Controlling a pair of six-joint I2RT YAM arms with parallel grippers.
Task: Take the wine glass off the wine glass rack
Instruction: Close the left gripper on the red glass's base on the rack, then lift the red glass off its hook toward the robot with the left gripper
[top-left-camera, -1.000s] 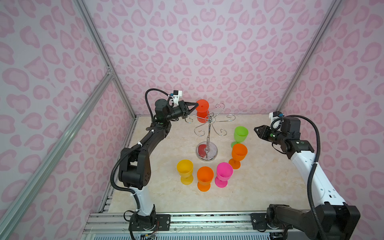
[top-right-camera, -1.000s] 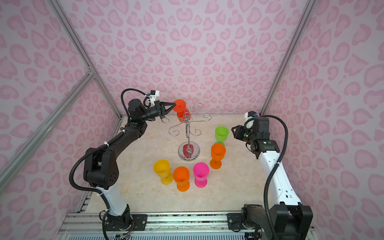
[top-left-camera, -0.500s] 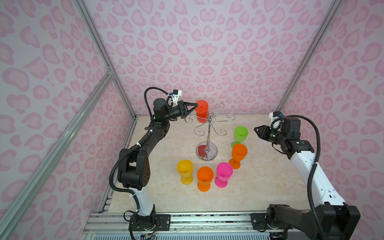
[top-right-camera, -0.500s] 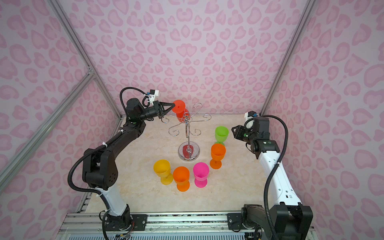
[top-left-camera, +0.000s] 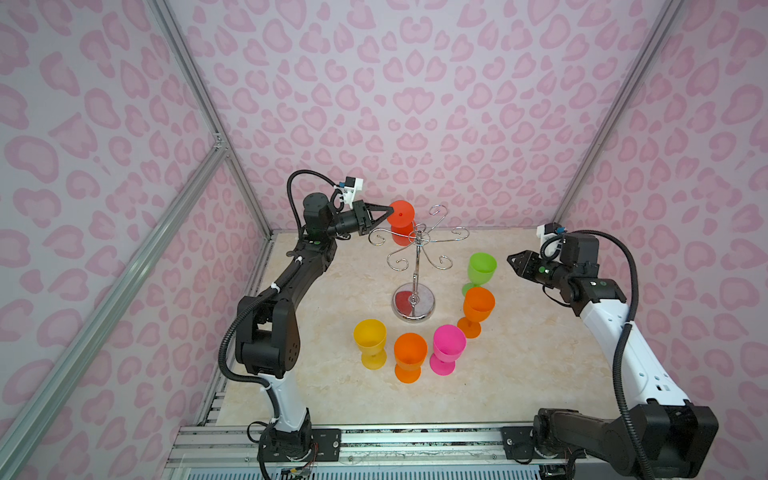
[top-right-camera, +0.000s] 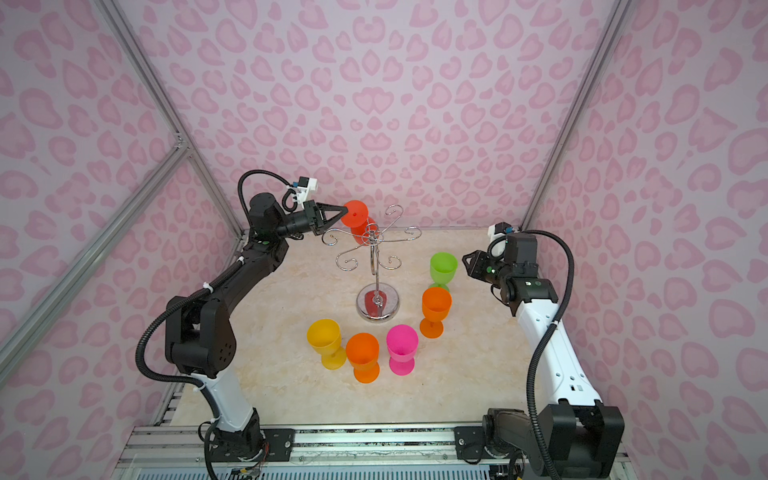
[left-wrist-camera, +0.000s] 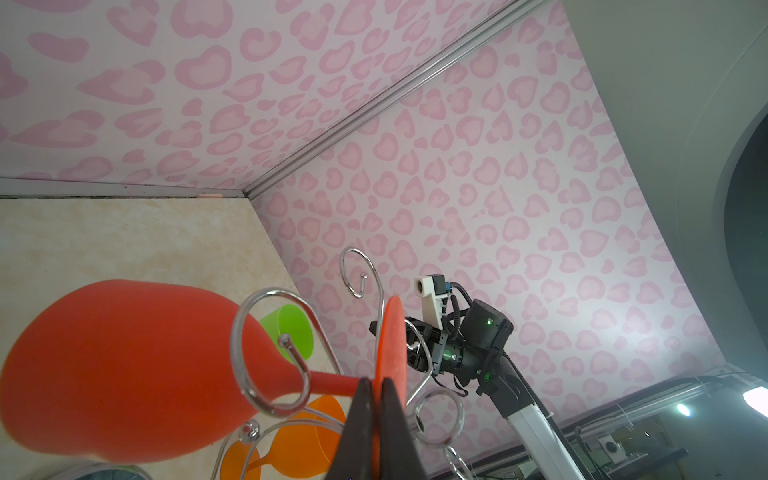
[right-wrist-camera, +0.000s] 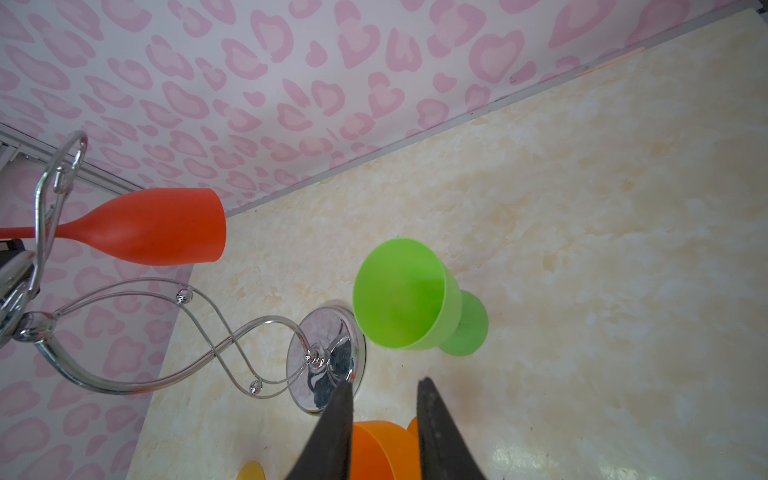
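1. Nearest the front edge of the table (top-left-camera: 519, 374), the yellow cup (top-left-camera: 370, 336), the front orange cup (top-left-camera: 410, 351) and the pink cup (top-left-camera: 449, 343) stand upright in a row. They are where they stood a second ago.
2. Behind them, the back orange cup (top-left-camera: 478, 305) and the green cup (top-left-camera: 482, 268) stand upright, also unmoved. They are just right of the mirrored base of the wine glass rack (top-left-camera: 422, 309).
3. Beside the green cup, the right gripper (top-left-camera: 512, 259) hovers above the table in the same place as before. Both top views show its pointed tip. The right wrist view shows its fingers (right-wrist-camera: 332, 428) apart with nothing between them.
4. The wine glass rack stands upright at mid-table and has not shifted.
5. Farthest back, the red wine glass (top-left-camera: 401, 214) hangs foot up and bowl down among the rack's far hook arms. It has edged barely toward the left wall and is not yet clear of the rack.
6. The left gripper (top-left-camera: 390, 211) is clamped on the edge of the glass's round foot, and its arm has drawn back slightly.
7. Both top views show that foot only as a red disc. The left wrist view shows two fingers (left-wrist-camera: 361, 415) pinched on its thin rim, with the stem crossing a curled hook. Only the right wrist view shows the bowl's open mouth, which is clear of the table.
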